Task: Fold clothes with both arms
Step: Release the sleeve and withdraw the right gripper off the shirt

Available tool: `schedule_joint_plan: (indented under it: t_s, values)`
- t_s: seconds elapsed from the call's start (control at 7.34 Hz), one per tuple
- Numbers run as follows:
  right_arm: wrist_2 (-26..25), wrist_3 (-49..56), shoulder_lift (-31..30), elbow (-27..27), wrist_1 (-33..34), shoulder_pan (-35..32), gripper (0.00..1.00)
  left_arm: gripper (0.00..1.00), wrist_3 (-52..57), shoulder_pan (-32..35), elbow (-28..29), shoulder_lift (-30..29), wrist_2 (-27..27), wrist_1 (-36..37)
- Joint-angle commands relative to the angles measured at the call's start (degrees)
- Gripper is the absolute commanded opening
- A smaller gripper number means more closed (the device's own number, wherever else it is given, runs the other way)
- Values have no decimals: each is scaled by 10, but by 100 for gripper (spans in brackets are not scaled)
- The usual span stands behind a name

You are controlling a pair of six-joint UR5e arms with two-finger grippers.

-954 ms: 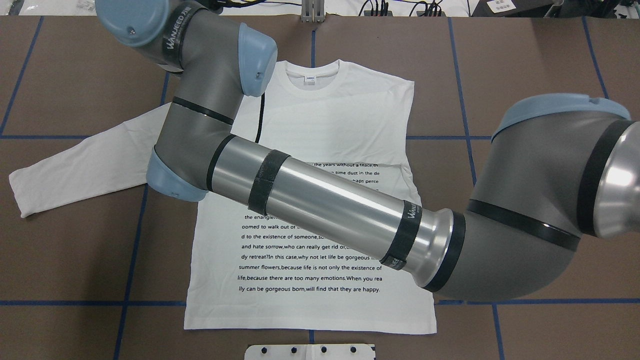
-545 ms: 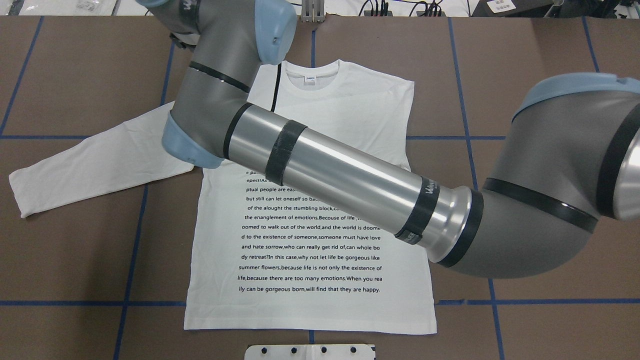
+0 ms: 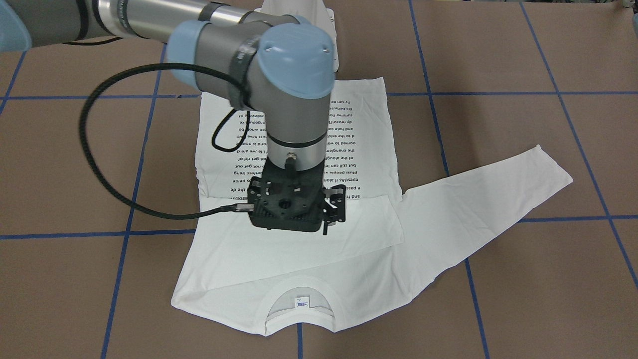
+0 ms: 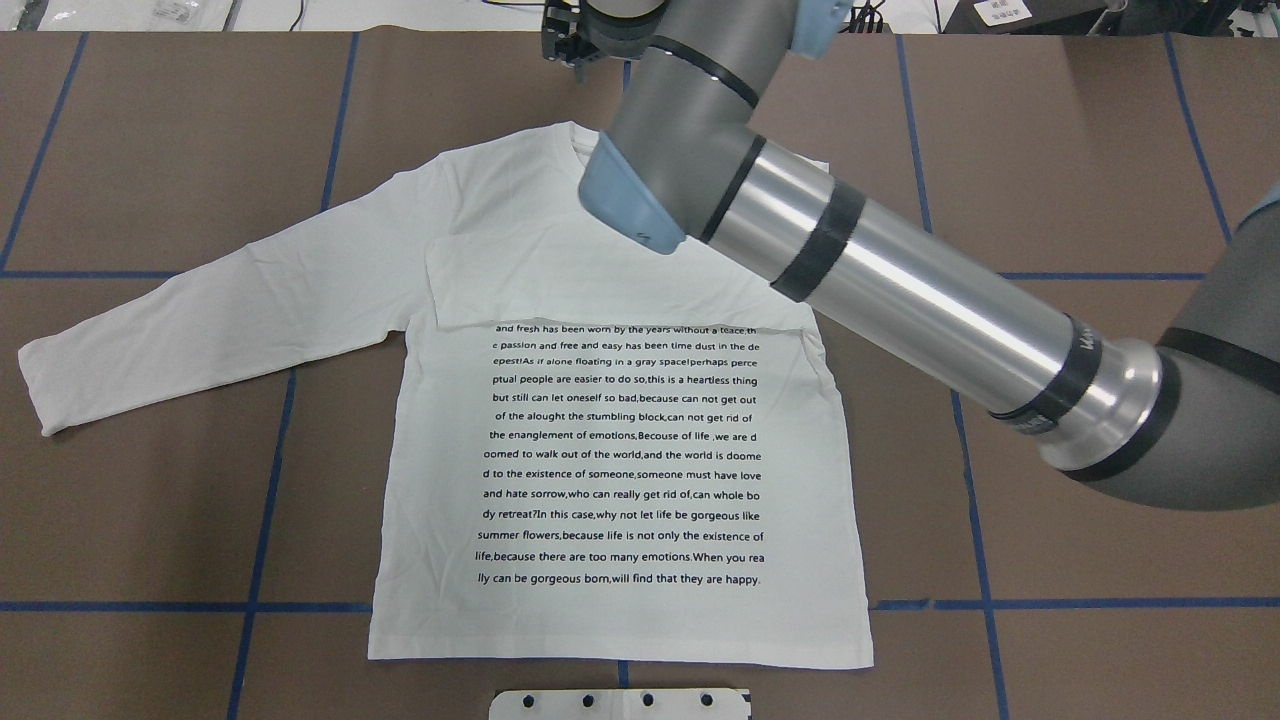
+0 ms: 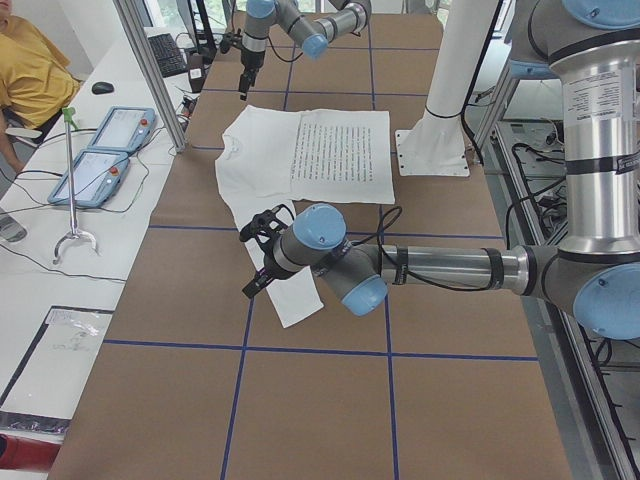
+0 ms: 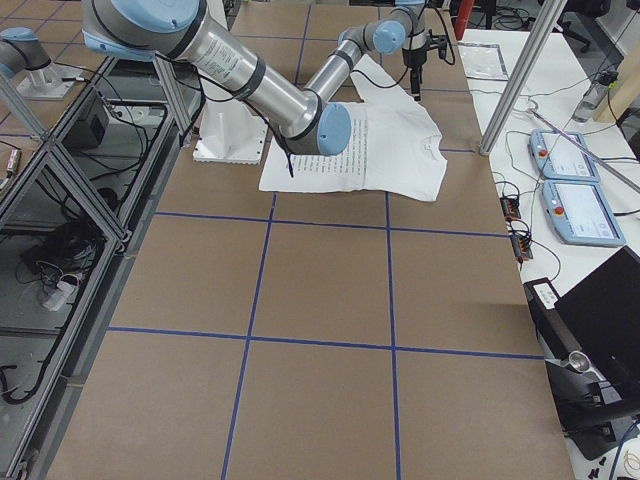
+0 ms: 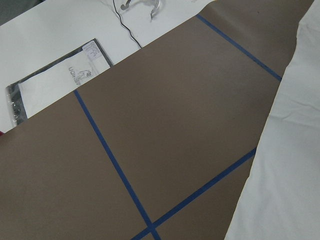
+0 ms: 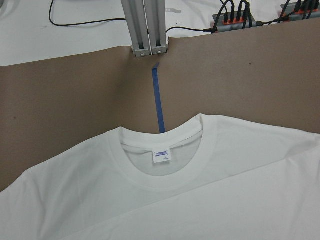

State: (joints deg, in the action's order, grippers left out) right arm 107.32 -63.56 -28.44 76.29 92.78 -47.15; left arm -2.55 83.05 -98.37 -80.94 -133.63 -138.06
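Observation:
The white long-sleeved shirt (image 4: 620, 450) lies flat with its printed text facing up and its collar (image 8: 162, 165) at the table's far edge. One sleeve is folded across the chest (image 4: 560, 285). The other sleeve (image 4: 200, 320) stretches out to the overhead view's left. My right arm reaches across the shirt, and its gripper (image 3: 294, 209) hangs over the upper chest near the collar. Its fingers are hidden, so I cannot tell its state. My left gripper (image 5: 262, 235) hovers by the outstretched sleeve's end and shows only in the exterior left view, so I cannot tell its state.
Blue tape lines (image 4: 290, 480) cross the brown table. The white pedestal base (image 4: 620, 703) sits at the near edge. An aluminium post (image 8: 145, 25) stands just beyond the collar. Pendants (image 5: 100, 150) and a seated person (image 5: 30, 70) are off the far side.
My right arm has swung from over the shirt's left shoulder to the far centre by the collar. This uncovers the sleeve folded across the chest. The shirt has not moved.

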Motion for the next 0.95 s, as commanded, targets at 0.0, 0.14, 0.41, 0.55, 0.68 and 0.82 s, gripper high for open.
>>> schedule_joint_plan:
  t_s: [0.0, 0.14, 0.41, 0.55, 0.68, 0.82]
  values:
    - [74, 147, -179, 178, 1, -71, 100, 100, -58, -77, 8, 27, 30, -59]
    - [116, 236, -287, 261, -6, -108, 100, 100, -58, -111, 13, 38, 40, -73]
    - [172, 353, -418, 342, -8, -168, 100, 100, -60, -170, 33, 49, 74, -92]
    - [181, 387, -454, 362, -8, -186, 100, 100, -61, -194, 50, 48, 110, -101]
    - [184, 390, -471, 377, -8, -192, 100, 100, -60, -219, 67, 45, 125, -110]
    - [183, 390, -473, 378, -8, -192, 100, 100, -60, -253, 80, 44, 143, -120]
